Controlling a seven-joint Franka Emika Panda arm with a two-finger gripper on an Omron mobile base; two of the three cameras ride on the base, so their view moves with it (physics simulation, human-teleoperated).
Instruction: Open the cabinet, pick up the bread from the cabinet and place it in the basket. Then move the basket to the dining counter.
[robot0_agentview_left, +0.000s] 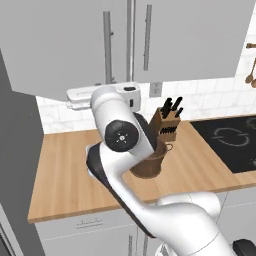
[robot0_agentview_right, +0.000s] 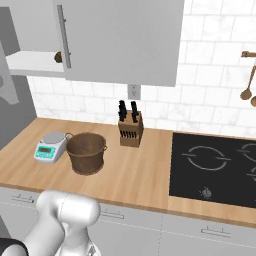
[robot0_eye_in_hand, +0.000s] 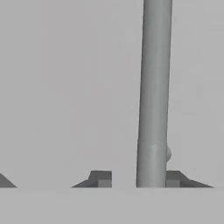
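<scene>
My jaws stand narrowly parted either side of the cabinet door's bar handle, not clamping it. The door is ajar. The basket waits on the worktop. I should keep the handle between my jaws and go on swinging the door open.

Left base view is looking forward and down from behind the arm at the counter and cabinet. Right base view is facing the same counter from the other side, sharing the basket and knife block. Hand view is sitting very close to a cabinet handle, between the end effector tips.
</scene>
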